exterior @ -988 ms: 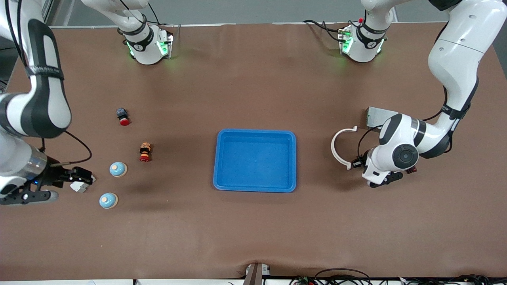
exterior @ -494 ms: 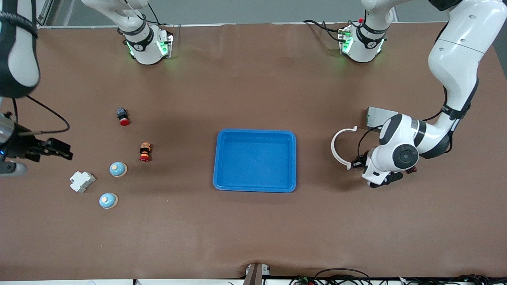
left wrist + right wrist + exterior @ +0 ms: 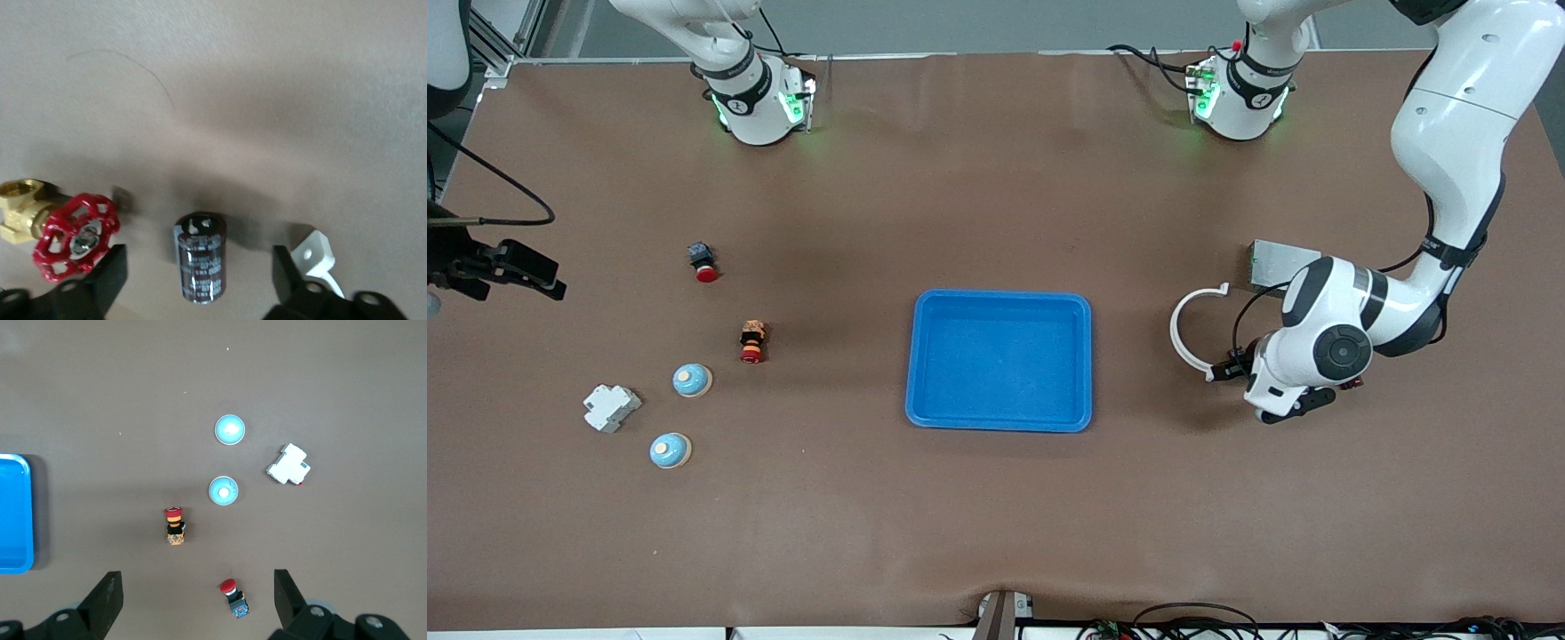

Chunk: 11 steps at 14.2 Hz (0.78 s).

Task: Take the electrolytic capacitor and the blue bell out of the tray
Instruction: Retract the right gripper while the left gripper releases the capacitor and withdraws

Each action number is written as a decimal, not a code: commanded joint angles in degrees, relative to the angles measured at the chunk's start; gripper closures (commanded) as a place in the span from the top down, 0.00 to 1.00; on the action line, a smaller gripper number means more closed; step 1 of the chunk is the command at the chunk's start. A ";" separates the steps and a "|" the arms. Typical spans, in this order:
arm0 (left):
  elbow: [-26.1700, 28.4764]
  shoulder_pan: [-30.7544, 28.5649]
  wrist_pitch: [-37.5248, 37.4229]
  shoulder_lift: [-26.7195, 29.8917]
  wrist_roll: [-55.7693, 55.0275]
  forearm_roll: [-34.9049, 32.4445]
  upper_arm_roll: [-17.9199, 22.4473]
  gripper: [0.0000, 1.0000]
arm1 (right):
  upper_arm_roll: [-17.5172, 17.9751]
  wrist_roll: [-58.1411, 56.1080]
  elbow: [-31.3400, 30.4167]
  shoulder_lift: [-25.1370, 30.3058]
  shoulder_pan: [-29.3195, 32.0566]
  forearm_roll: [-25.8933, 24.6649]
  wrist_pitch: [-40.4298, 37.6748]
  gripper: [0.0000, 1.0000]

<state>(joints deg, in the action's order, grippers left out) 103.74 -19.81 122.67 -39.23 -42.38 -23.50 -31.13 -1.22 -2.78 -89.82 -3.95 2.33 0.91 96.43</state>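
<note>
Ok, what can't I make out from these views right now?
Front view: capacitor and left hand, hidden under the left arm's wrist.
Front view: red valve, almost wholly covered by the same wrist.
Front view: right hand, partly cut off by the picture's edge.
Left wrist view: capacitor's printing, too blurred to read.

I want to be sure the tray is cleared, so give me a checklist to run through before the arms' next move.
1. Tray holds nothing: ok.
2. Capacitor lies on the table, outside the tray: ok.
3. Blue bells sit on the table toward the right arm's end: ok.
4. Left gripper open over the capacitor, not gripping it: ok.
5. Right gripper open, empty: ok.
</note>
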 commanded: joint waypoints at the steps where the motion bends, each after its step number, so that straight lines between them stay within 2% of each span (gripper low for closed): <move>1: 0.33 -0.41 -1.02 3.19 -0.60 -1.47 -0.34 1.00 | 0.51 1.28 -2.11 2.46 -0.05 -0.12 0.07 1.00; 5: 0.24 -2.25 -6.91 7.50 2.46 -1.55 -0.43 1.00 | 0.51 1.37 -2.02 2.90 -0.05 -0.12 -0.54 1.00; 11: 2.61 -10.59 -8.59 14.43 22.83 -0.85 -0.69 1.00 | 0.51 1.81 -2.02 2.90 -0.13 0.15 -0.46 1.00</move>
<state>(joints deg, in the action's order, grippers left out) 103.58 -27.40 114.57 -28.90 -25.50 -23.71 -31.13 -0.96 -2.14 -90.05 -2.95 2.26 0.98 95.88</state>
